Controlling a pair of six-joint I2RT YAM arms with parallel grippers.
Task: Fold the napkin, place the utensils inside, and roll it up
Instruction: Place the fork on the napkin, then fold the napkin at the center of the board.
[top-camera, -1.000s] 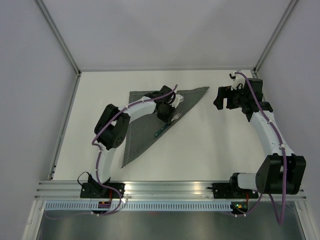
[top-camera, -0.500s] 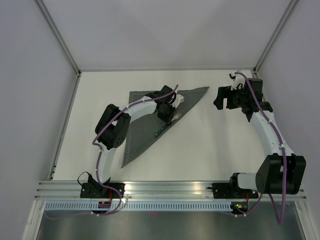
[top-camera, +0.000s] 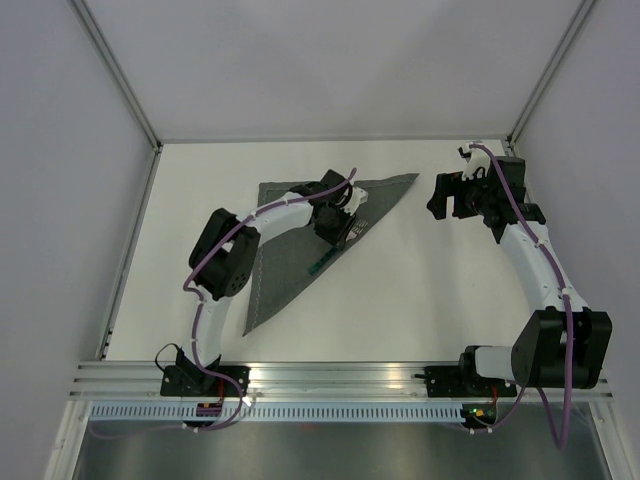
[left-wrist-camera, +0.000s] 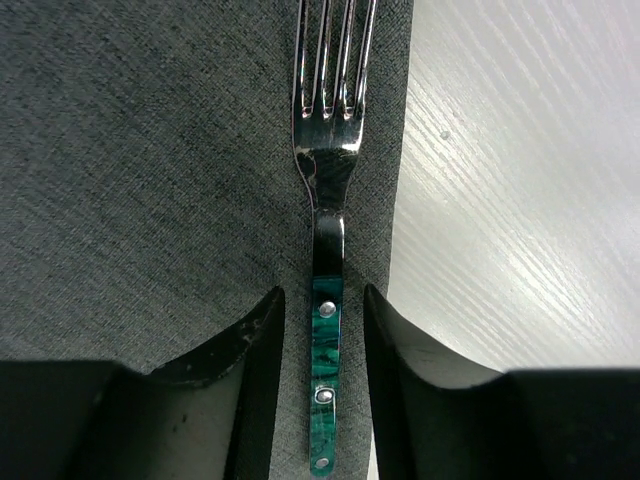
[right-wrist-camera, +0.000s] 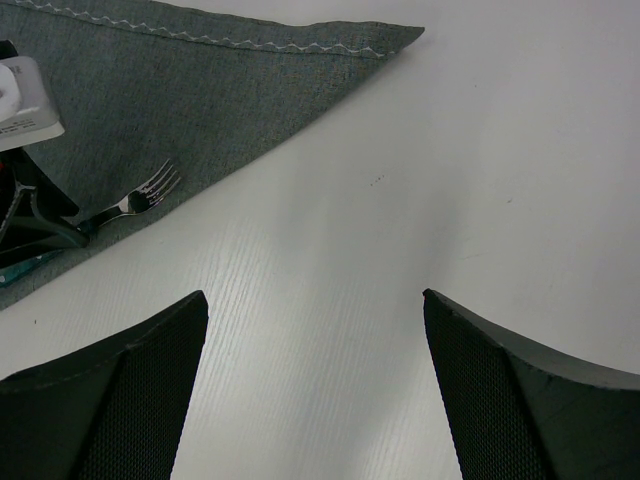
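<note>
The dark grey napkin (top-camera: 280, 262) lies folded into a triangle on the white table. A fork (left-wrist-camera: 328, 200) with a green handle lies on it, along the folded edge, and also shows in the top view (top-camera: 322, 262). My left gripper (top-camera: 340, 236) is low over the fork. In the left wrist view the left gripper (left-wrist-camera: 323, 330) is open, its jaws on either side of the handle with a small gap on each side. My right gripper (top-camera: 445, 197) is open and empty above bare table to the right of the napkin's corner (right-wrist-camera: 400, 36). No other utensil is in view.
The table's raised back edge (top-camera: 330, 141) and side rails border the workspace. The right wrist view shows the left gripper (right-wrist-camera: 30, 220) at its left edge. White tabletop (right-wrist-camera: 420, 180) lies between the two arms.
My left gripper has shifted very slightly over the fork. The fork, the napkin and the right arm have not moved.
</note>
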